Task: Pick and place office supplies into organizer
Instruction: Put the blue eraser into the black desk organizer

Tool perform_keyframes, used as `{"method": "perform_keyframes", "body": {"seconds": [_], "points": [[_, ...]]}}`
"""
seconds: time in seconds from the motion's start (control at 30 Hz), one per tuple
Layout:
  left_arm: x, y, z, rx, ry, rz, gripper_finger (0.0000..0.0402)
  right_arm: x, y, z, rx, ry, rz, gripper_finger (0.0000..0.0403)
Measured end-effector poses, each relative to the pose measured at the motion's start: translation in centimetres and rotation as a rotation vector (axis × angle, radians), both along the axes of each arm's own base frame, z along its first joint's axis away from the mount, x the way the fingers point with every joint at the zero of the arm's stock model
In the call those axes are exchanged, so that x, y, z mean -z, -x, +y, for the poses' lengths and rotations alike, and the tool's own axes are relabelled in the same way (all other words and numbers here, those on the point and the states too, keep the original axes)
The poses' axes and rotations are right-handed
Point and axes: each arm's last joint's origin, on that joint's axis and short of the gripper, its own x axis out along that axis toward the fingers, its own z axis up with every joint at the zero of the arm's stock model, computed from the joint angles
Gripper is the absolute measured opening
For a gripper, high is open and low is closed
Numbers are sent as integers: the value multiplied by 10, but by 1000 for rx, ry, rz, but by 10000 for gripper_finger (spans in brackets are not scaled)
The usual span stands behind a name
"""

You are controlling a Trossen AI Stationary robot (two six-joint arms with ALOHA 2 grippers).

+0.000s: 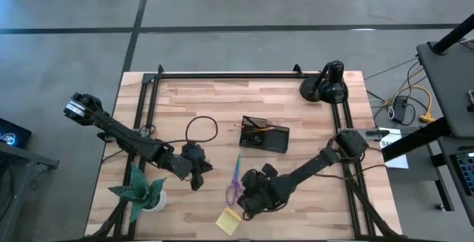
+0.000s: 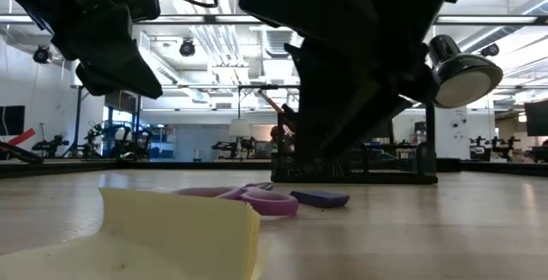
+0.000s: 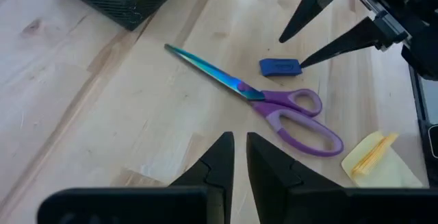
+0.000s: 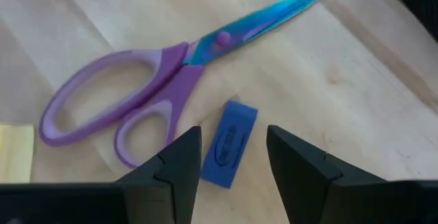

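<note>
My right gripper [image 4: 233,138] is open and hovers over a small blue-purple block [image 4: 229,148] that lies flat on the table. One finger stands on each side of the block and neither touches it. The purple-handled scissors [image 4: 157,87] lie flat just beside the block. A yellow sticky-note pad [image 1: 228,220] rests near the table's near edge. The dark organizer [image 1: 265,135] stands mid-table with orange pencils [image 1: 255,126] in it. My left gripper [image 3: 238,148] is shut and waits above the table, left of the scissors [image 3: 274,107].
A black lamp [image 1: 326,83] stands at the far right corner. A green paper plant [image 1: 141,190] sits at the near left. A black cable loop [image 1: 201,129] lies left of the organizer. Bare wood shows along the far side [image 1: 222,94].
</note>
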Motion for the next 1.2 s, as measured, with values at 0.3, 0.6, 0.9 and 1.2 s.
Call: {"method": "perform_keyframes", "body": {"seconds": [0.3, 0.6, 0.9, 1.2], "points": [[2, 2, 1, 13, -28, 24, 25, 11, -5, -11, 129, -72, -57, 158], [3, 2, 1, 16, -39, 38, 25, 19, -3, -14, 119, -123, -29, 158], [3, 3, 2, 15, -40, 39, 25, 27, 2, -15, 96, -104, -19, 157], [3, 3, 2, 15, -40, 39, 25, 30, 2, -15, -2, -72, -15, 140]]}}
